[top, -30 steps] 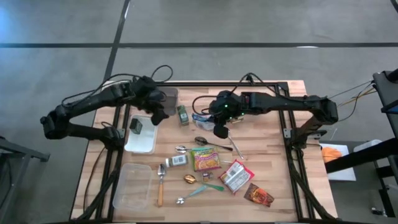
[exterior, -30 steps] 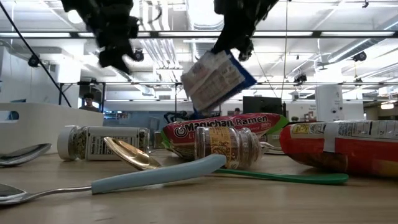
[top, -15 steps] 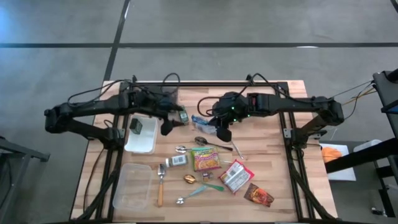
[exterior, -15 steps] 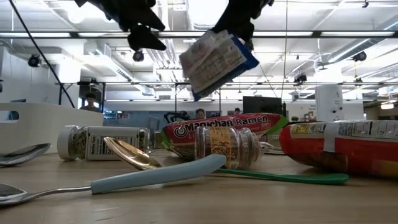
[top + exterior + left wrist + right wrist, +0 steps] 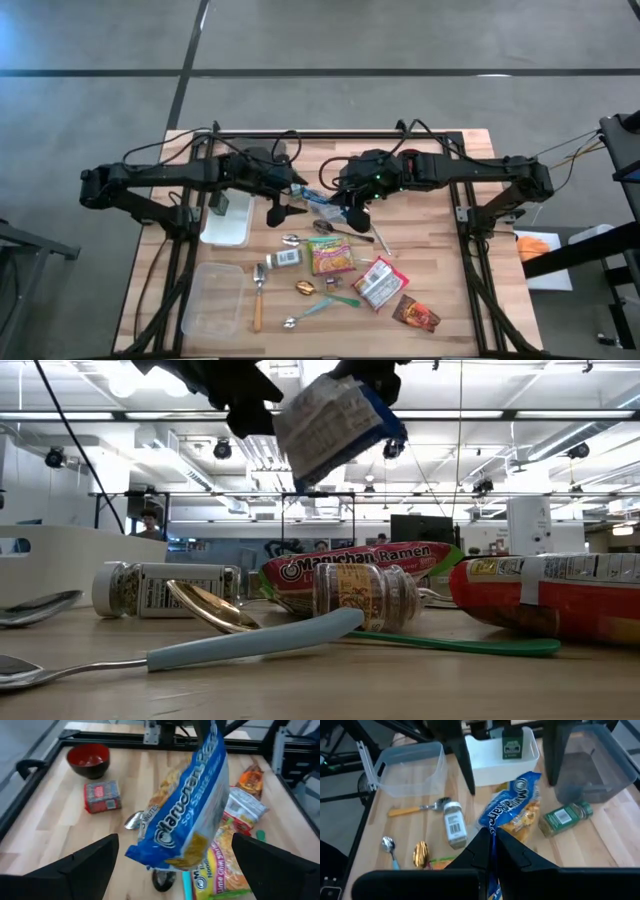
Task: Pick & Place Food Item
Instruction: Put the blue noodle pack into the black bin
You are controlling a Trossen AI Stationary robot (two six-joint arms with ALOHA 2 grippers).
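A blue Maruchan ramen packet [image 5: 318,196] hangs in the air over the middle of the table, also seen in the low view [image 5: 335,420]. My right gripper [image 5: 492,842] is shut on it, reaching in from the table's right. My left gripper [image 5: 175,870] is open and comes from the left. Its two fingers [image 5: 465,765] stand on either side of the packet's free end [image 5: 187,820], apart from it. My right gripper pinches one end edge of the packet [image 5: 493,834] between its two fingers. The fingers slant down from the table's right. The packet juts forward past the fingers, tilted and lifted clear of the table.
Below lie a green-and-pink ramen packet [image 5: 330,256], a red-and-white packet [image 5: 378,283], a brown packet [image 5: 416,314], spice jars [image 5: 454,825], a green jar [image 5: 567,817] and spoons [image 5: 258,295]. A white tray [image 5: 228,222] and a clear container [image 5: 213,298] stand at the left. A red bowl [image 5: 88,760] stands farther right.
My left gripper has swung from over the white tray toward the table's right, up to the packet, and has turned about its own line. My right gripper has risen and drifted toward the table's front with the packet, which hangs higher now and stays tilted.
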